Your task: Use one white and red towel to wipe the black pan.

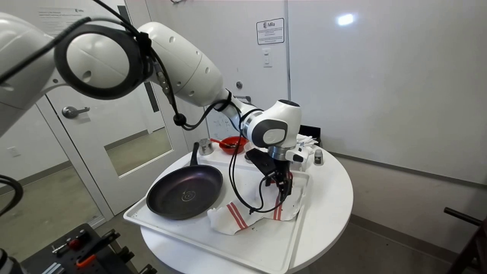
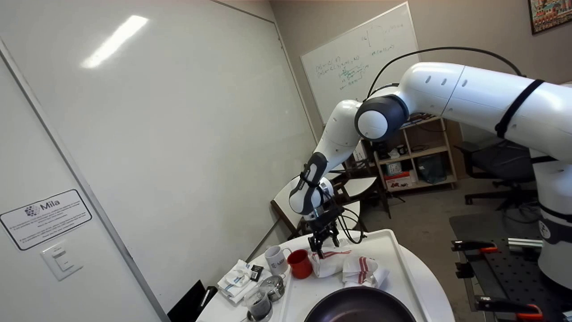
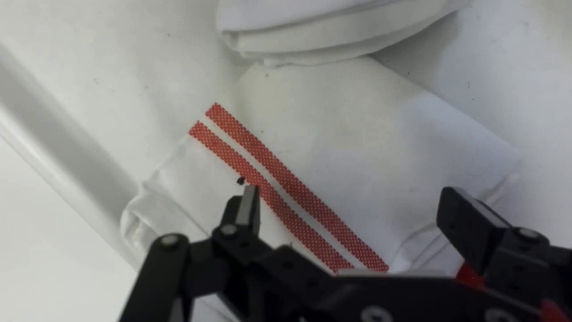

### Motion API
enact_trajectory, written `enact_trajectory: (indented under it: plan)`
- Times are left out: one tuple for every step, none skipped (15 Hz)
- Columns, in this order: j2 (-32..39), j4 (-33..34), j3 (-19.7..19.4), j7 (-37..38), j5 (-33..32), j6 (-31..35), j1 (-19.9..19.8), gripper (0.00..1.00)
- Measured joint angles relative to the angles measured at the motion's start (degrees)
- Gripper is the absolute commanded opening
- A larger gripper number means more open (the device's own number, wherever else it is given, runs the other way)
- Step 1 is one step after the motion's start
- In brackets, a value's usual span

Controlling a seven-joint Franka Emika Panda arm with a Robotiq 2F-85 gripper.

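Table (image 1: 335, 198): one, round and white.
Tray (image 1: 262, 243): one, white, resting on the table.
Black pan (image 1: 184, 192): one, on the tray; we see its dark inside in both exterior views.
Claw (image 3: 351, 197): one, its two fingers spread wide apart; whether they touch anything, we cannot tell.
White and red towels (image 3: 339, 116): two, both on the tray; we see one beneath the claw, the other towel (image 1: 230, 220) just beside it, nearer the pan.
Red mug (image 2: 300, 264): one, just beside one white mug (image 2: 275, 260) in an exterior view.
Red bowl (image 1: 228, 150): one, near one metal cup (image 1: 206, 147).
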Motion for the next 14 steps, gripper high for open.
enact_trajectory:
  plan:
    - [0.66,0.6,0.04,0.0,0.0,0.0,0.0,1.0]
    - [1.32,1.17,0.06,0.0,0.0,0.0,0.0,1.0]
    - [2.04,1.88,0.05,0.0,-0.02,-0.01,-0.01,1.0]
    - [2.8,2.57,0.04,0.0,-0.02,-0.01,-0.03,1.0]
    - [3.54,3.32,0.01,0.03,-0.05,-0.04,-0.06,1.0]
    - [4.35,4.09,-0.03,0.04,-0.06,-0.04,-0.09,1.0]
    - [5.13,4.92,-0.06,0.04,-0.07,-0.11,-0.16,1.0]
    - [5.89,5.69,-0.08,0.04,-0.07,-0.15,-0.27,1.0]
    - [6.58,6.51,-0.08,0.04,-0.07,-0.26,-0.4,1.0]
    - [7.2,7.27,-0.08,0.04,-0.07,-0.41,-0.54,1.0]
    - [7.66,8.01,-0.08,0.05,-0.07,-0.73,-0.66,1.0]
    - [8.0,8.72,-0.08,0.08,-0.07,-1.24,-0.77,1.0]
    - [8.28,9.4,-0.08,0.1,-0.07,-1.81,-0.85,0.75]
    - [8.52,9.94,-0.08,0.1,-0.07,-2.18,-0.94,0.74]
